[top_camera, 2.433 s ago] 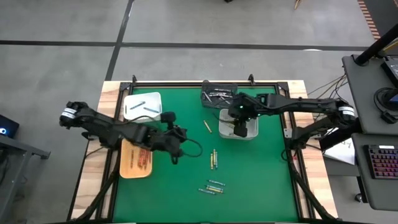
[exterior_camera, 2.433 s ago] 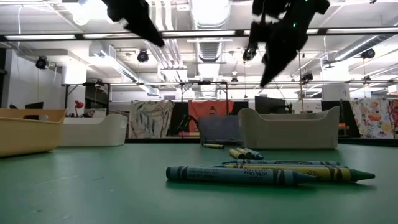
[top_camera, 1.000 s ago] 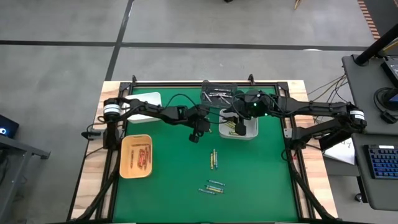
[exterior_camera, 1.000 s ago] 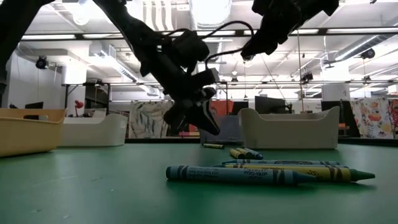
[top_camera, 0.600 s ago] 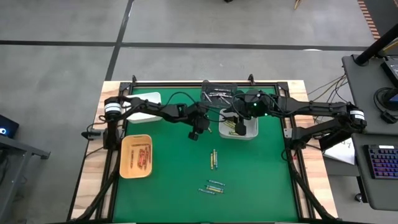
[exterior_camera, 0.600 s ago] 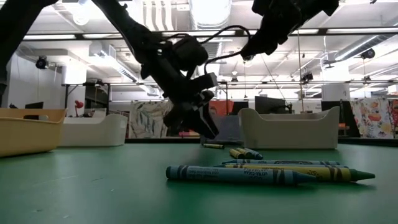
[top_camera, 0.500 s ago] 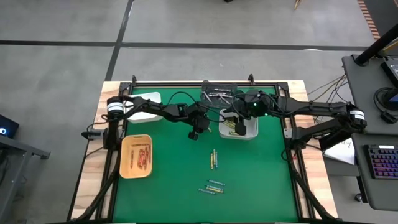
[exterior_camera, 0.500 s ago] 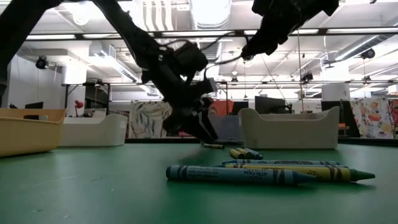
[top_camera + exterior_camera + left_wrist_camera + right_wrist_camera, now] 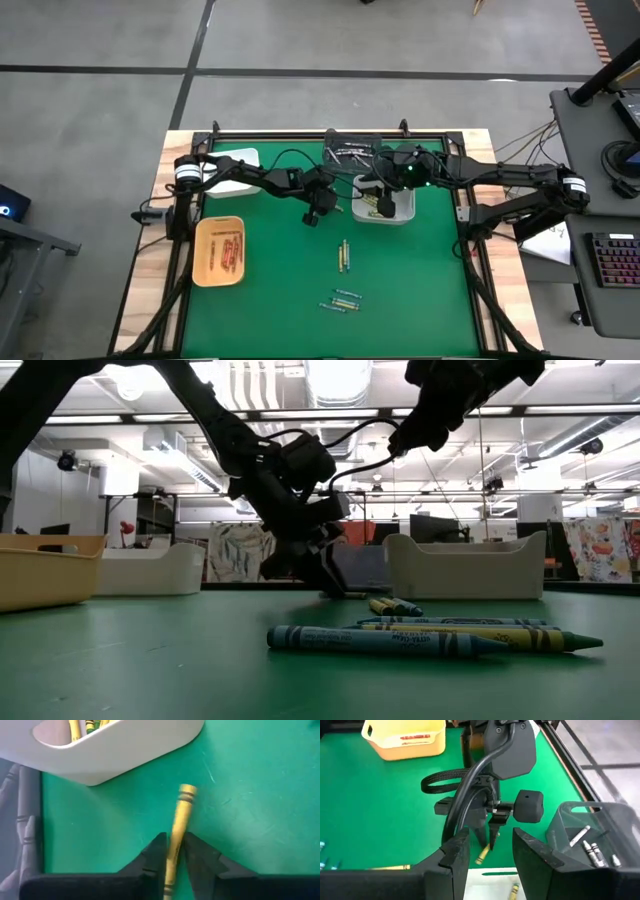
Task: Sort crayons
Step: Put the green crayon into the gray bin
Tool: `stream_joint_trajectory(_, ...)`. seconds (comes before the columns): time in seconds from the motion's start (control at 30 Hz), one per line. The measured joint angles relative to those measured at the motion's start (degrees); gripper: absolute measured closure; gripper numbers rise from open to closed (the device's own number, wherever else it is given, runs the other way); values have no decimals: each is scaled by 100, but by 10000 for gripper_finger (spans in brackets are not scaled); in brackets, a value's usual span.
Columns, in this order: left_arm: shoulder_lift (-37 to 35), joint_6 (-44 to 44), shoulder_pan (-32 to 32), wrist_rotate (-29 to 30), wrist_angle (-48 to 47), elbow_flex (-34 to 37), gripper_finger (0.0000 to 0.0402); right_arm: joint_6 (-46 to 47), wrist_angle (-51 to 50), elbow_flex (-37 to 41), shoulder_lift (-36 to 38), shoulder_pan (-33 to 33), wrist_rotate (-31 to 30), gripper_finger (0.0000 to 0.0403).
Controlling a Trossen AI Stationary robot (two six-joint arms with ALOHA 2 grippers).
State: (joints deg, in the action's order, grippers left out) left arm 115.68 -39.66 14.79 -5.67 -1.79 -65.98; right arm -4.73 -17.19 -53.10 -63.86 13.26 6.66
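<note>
Left tool (image 9: 173,851) down on the green worktop (image 9: 270,290), fingers pinched on a yellow crayon (image 9: 177,827) lying just left of the white bin (image 9: 384,203). Right tool (image 9: 487,851) poised above that bin, fingers partly open, nothing held. More crayons (image 9: 420,637) loose nearer the front; others in the yellow tray (image 9: 220,251).
</note>
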Motion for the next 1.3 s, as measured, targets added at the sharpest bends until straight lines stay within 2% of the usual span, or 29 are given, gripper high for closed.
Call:
stream_joint_trajectory(0.13, 0, 126, 0, 2, -32, 0, 394, 92, 4, 0, 0, 0, 89, 266)
stream_joint_trajectory(0.3, -57, 581, -76, 94, -140, 0, 399, 34, 4, 0, 0, 0, 109, 266)
stream_joint_trajectory(0.43, -335, 855, -225, 160, -613, 31, 400, -24, 108, 0, 8, 0, 113, 266)
stream_joint_trajectory(0.63, -1473, 1370, -299, 78, -1329, 27, 401, -215, 346, -13, 35, 0, 115, 266)
stream_joint_trajectory(0.73, -2124, 1852, -301, 80, -1319, 180, 401, -437, 717, 29, 27, 1, 115, 266)
stream_joint_trajectory(0.87, -2973, 2432, -435, 74, -262, 796, 401, -752, 1667, 454, -2, -51, 284, 266)
stream_joint_trajectory(1.03, -3767, 2870, -906, 645, 2158, 2107, 401, -655, 3596, 1307, -22, -63, 395, 266)
stream_joint_trajectory(1.17, -3875, 2695, -1214, 1377, 4079, 2887, 401, -547, 4855, 1830, -170, -65, 393, 266)
stream_joint_trajectory(1.23, -3900, 2666, -1317, 1562, 4656, 3077, 401, -202, 5248, 1847, -169, -68, 407, 266)
stream_joint_trajectory(1.3, -3991, 2690, -1361, 1561, 4805, 3147, 401, 136, 5279, 1783, -106, -62, 404, 266)
